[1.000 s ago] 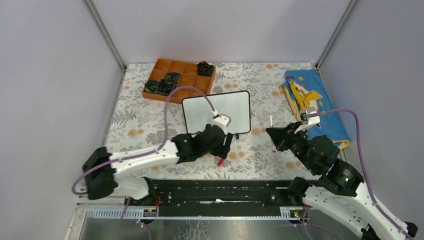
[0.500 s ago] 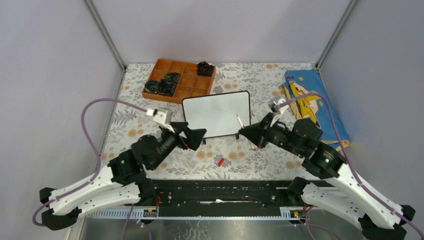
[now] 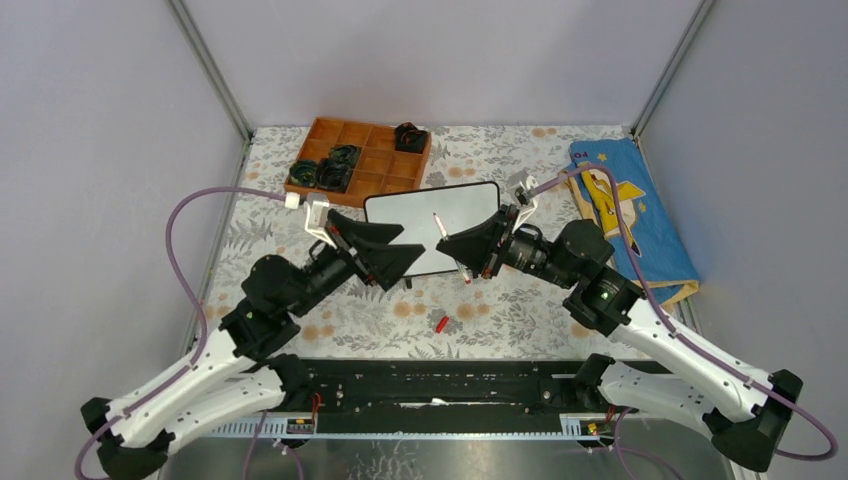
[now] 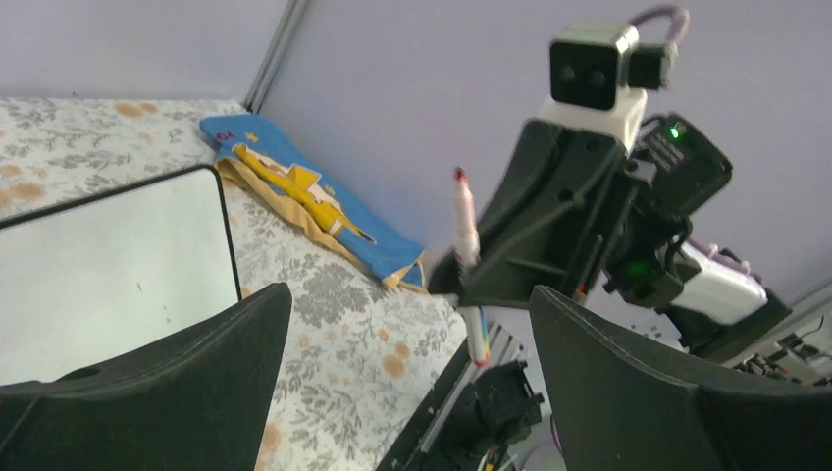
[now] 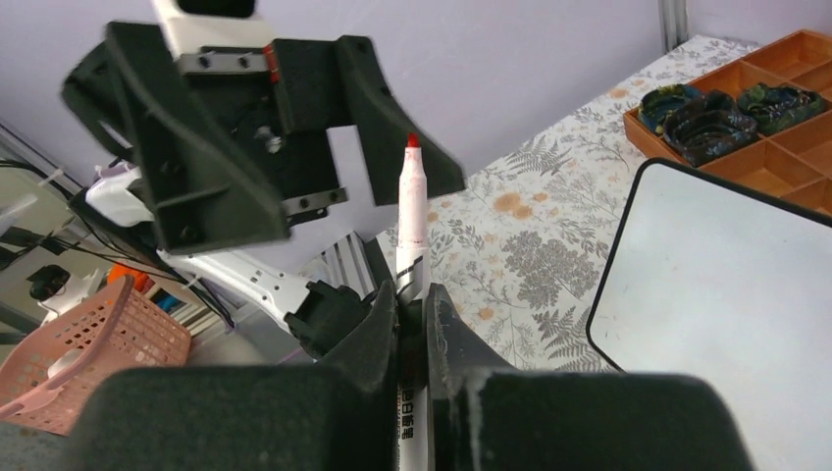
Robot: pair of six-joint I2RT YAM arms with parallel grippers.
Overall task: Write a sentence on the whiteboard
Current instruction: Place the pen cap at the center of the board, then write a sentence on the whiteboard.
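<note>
Well, starting at the left, the left gripper (image 3: pixel 408 246) hangs wide open and empty over the near-left corner of the whiteboard (image 3: pixel 465 200). A small red piece, likely the cap (image 3: pixel 441 323), lies on the flowered table (image 3: pixel 270 235) just in front. The whiteboard sits mid-table, its face blank as far as I can tell, with no sentence on it. Just to the right, the right gripper (image 3: pixel 449 247) is clenched on the marker (image 5: pixel 412 221), whose bared red tip points upward. Uncapping looks done, while turning the tip down and all the writing remain.
</note>
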